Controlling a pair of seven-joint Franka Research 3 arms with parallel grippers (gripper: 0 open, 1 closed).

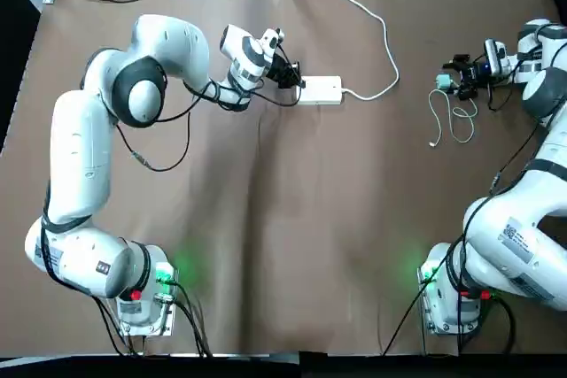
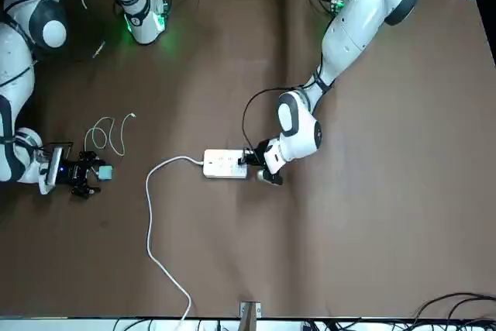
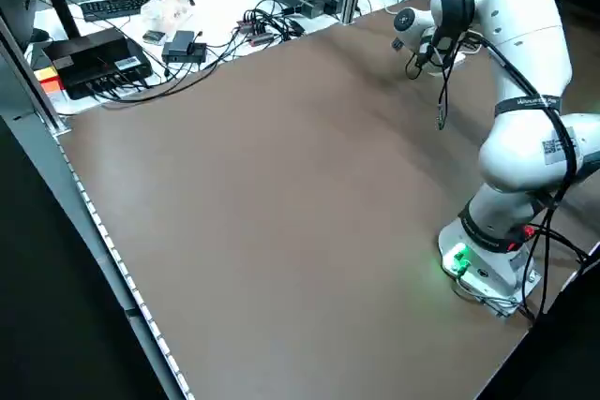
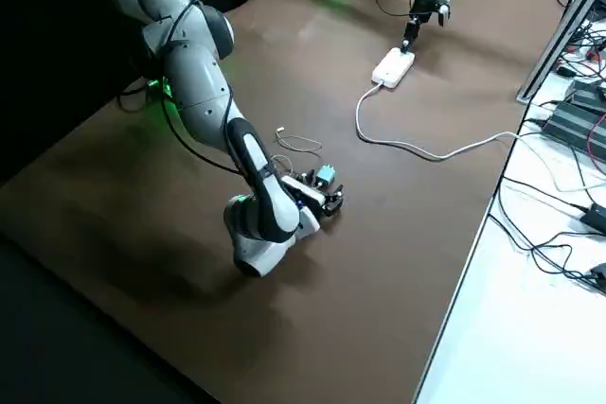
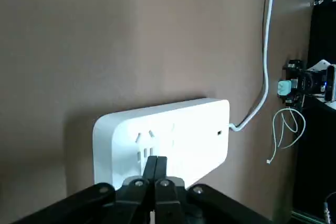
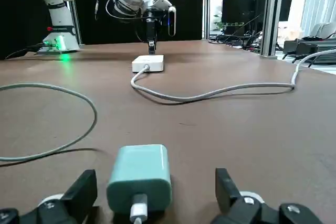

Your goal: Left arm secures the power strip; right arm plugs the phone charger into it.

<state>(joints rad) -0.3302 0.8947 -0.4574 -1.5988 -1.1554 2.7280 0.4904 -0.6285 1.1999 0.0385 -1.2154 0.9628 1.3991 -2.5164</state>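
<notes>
Bringing two fingers together at the left end effector (image 5: 156, 163), clenched over the socket end of the white rectangular plastic power strip (image 5: 194, 140), with the strip flat on the brown worktop (image 1: 292, 219) and its thick white cord (image 1: 390, 50) curving from the opposite end to the far edge. At the right end effector (image 6: 156, 178), well apart on the robot's right side, holds both fingers wide open, released, around the small teal-blue phone charger cube (image 6: 139, 169), touching neither side of it, with the thin white charger cable (image 1: 450, 112) looped nearby on the worktop.
</notes>
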